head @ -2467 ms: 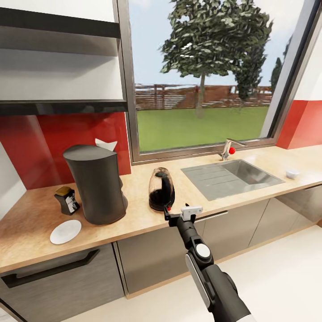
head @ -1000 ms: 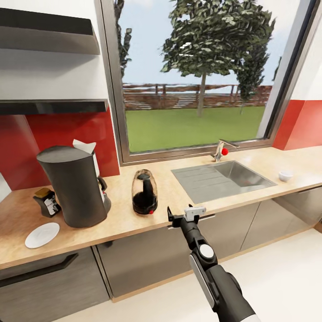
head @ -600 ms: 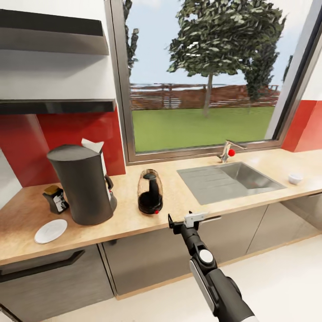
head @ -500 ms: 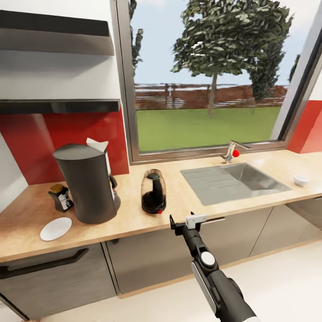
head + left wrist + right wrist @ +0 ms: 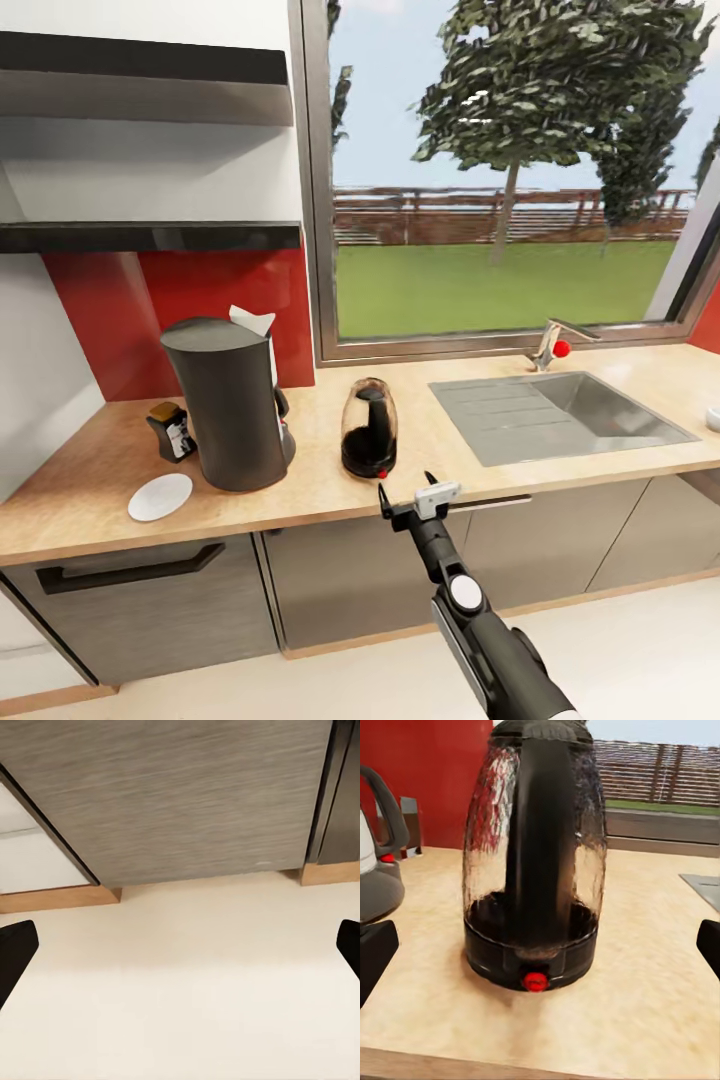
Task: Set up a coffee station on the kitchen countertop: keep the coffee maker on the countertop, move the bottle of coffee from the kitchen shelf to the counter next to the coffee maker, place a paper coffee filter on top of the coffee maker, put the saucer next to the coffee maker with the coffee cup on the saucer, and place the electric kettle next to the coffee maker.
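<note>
On the kitchen countertop (image 5: 90, 505) stands the tall dark-grey coffee maker (image 5: 225, 405). The white paper coffee filter (image 5: 252, 320) sticks up at the back edge of its top. The bottle of coffee (image 5: 172, 430) sits just left of the coffee maker, and the saucer (image 5: 160, 496) lies bare in front of it. The glass electric kettle (image 5: 369, 428) (image 5: 536, 870) stands to its right. My right gripper (image 5: 410, 495) (image 5: 540, 952) hangs open just off the counter's front edge, facing the kettle. The coffee cup (image 5: 714, 416) is at the far right, cut off by the frame. The left gripper (image 5: 180, 952) is open over the floor.
A steel sink (image 5: 560, 412) with a faucet (image 5: 553, 343) lies right of the kettle. The black kitchen shelf (image 5: 150, 236) and a thicker upper board (image 5: 140, 65) hang on the wall above the coffee maker. Grey cabinet fronts (image 5: 172, 795) and pale floor lie below.
The whole picture has shifted, so the camera has moved. The things on the counter keep their places. The right gripper stays open in front of the kettle.
</note>
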Robot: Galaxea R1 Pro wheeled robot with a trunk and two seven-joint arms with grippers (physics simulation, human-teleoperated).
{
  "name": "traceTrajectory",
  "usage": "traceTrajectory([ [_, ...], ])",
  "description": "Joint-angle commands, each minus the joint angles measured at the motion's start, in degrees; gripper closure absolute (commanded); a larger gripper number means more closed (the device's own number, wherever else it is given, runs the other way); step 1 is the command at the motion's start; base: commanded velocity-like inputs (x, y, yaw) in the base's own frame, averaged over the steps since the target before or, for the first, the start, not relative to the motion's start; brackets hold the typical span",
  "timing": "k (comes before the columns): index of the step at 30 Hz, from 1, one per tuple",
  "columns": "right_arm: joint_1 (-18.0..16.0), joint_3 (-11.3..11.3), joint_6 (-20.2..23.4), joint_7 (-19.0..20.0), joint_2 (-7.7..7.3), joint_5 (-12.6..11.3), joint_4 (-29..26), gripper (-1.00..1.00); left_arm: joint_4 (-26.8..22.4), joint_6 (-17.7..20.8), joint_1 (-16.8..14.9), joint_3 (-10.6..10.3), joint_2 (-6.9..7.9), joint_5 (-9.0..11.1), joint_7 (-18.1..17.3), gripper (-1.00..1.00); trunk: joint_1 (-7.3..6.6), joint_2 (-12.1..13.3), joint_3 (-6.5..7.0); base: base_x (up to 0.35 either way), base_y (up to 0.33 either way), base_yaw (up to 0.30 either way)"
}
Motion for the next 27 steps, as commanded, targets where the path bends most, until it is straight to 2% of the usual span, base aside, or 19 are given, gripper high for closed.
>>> traceTrajectory([
  [1, -0.06, 0.30, -0.11, -0.52, -0.01, 0.61, -0.04, -1.00, -0.06, -0.09, -0.02, 0.03, -0.01, -0.60, 0.60, -1.00, 0.03, -0.11, -0.11, 0.000, 0.000, 0.015],
  [10, -0.06, 0.48, -0.06, -0.78, 0.09, 0.41, -0.82, -1.00, 0.04, -0.09, -0.05, 0.03, 0.07, -0.54, 0.60, -1.00, 0.03, -0.11, -0.11, 0.000, 0.000, 0.004],
  [18, -0.06, 0.31, -0.13, -0.82, 0.04, -4.90, -1.05, -1.00, 0.11, -0.09, 0.02, 0.05, 0.15, 0.36, 0.60, -1.00, 0.03, -0.11, -0.11, 0.000, 0.000, 0.000],
  [27, -0.06, 0.10, -0.16, -0.90, -0.09, -5.78, -1.78, -1.00, 0.84, 0.44, 0.85, -0.20, 0.65, 0.33, 0.46, -1.00, 0.03, -0.11, -0.39, 0.000, 0.000, 0.066],
])
